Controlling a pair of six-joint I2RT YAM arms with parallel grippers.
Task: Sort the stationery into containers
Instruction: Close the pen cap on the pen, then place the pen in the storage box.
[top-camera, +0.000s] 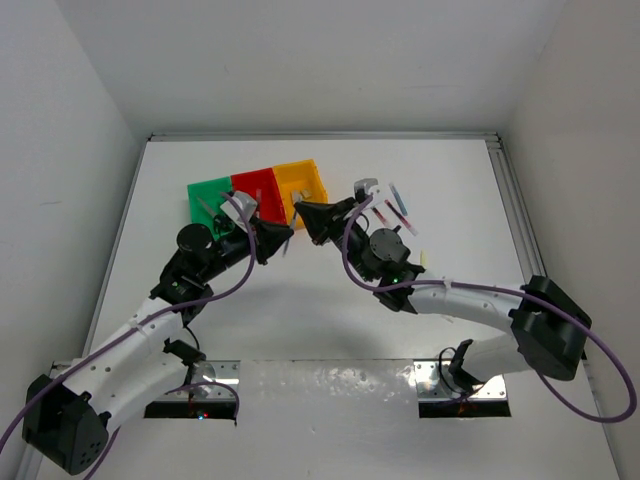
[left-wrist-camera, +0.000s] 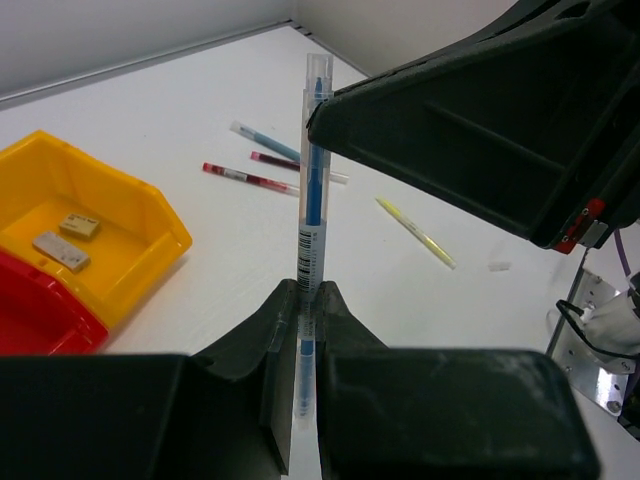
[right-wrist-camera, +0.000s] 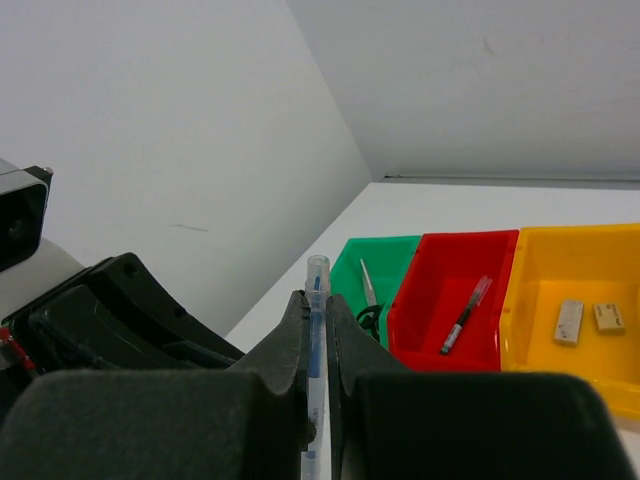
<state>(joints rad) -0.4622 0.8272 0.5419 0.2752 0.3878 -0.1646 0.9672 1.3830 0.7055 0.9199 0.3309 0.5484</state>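
Top view: black two-finger left gripper and black two-finger right gripper meet tip to tip above the white table. They are at 6 o'clock of the joined row of small open plastic bins: green bin, red bin, yellow-orange bin. What they share is too small to tell here. Loose slim pens lie at 2 o'clock of the meeting point.

Left wrist view: the left gripper is clamped on the lower barrel of a slim clear-cased blue pen, which runs straight up the view. The right gripper touches its upper end from 2 o'clock. The yellow-orange bin at 9 o'clock holds two small tan-grey eraser blocks. A pale yellow thin stick lies at 3 o'clock.

Right wrist view: the right gripper is closed on the same blue pen, so both pincers grip it in mid-air. The red bin at 2 o'clock holds a dark pen. The green bin holds small black-handled scissors.

Judgement: this is a handover, with the red bin the likely goal. One pincer should let go fully before the other pulls away, or the pen twists or pops out. The keeper then lowers the pen close over the bin before releasing it.
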